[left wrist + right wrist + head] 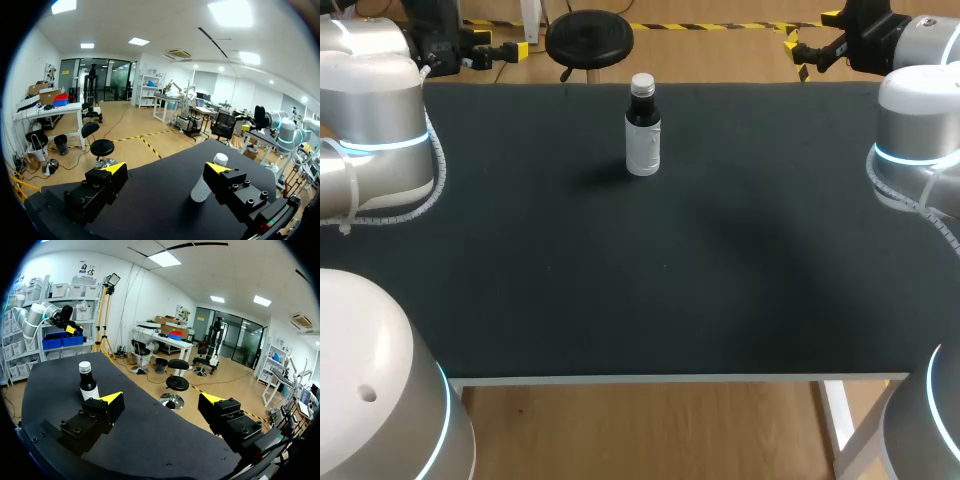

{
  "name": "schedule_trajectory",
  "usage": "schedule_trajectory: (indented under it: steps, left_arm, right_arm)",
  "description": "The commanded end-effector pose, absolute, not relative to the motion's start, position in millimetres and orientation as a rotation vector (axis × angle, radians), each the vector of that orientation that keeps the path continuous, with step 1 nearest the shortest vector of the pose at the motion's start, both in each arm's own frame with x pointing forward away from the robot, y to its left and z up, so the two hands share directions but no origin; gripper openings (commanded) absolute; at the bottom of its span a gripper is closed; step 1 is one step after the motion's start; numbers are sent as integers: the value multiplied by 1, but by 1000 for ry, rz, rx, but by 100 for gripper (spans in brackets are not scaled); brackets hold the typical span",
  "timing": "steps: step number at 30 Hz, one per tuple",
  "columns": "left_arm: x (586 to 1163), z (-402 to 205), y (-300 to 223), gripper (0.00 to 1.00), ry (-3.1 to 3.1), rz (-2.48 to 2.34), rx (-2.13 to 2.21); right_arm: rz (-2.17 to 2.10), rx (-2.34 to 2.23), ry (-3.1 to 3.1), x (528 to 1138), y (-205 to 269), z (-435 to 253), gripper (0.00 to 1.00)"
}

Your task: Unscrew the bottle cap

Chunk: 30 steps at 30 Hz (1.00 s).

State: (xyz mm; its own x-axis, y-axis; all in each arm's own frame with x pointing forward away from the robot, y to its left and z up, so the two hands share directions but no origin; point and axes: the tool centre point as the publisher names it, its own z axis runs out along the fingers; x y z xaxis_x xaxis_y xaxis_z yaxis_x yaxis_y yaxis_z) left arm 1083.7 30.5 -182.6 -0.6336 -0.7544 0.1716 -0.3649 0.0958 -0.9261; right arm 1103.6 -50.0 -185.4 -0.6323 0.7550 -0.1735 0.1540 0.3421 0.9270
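A small dark bottle (642,130) with a white label and a silver cap (642,83) stands upright at the far middle of the black table (620,280). My left gripper (505,46) hovers open by the far left corner, well away from it. My right gripper (810,42) is open past the far right corner. In the left wrist view the bottle (201,189) stands just behind one finger of the open left gripper (166,168). In the right wrist view the bottle (88,385) stands ahead of and beside the open right gripper (161,398). Neither gripper touches it.
Thick silver arm links rise over the table's left side (370,130) and right side (920,140). Two more rounded links (380,390) sit at the near corners. The table's white front edge (670,379) runs across the near side.
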Motion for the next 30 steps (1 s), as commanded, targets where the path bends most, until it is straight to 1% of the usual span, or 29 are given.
schedule_trajectory:
  steps: [1,23,30]
  left_arm:
    - [1084,-182,30,100,2033,-1551,-1103]
    - [1084,-182,30,100,2033,-1551,-1103]
    - [1081,-189,15,100,2159,-1591,-882]
  right_arm:
    - [1293,792,2009,1104,-50,-185,100]
    - [1293,792,2009,1104,-50,-185,100]
    - [1293,792,2009,1104,-50,-185,100]
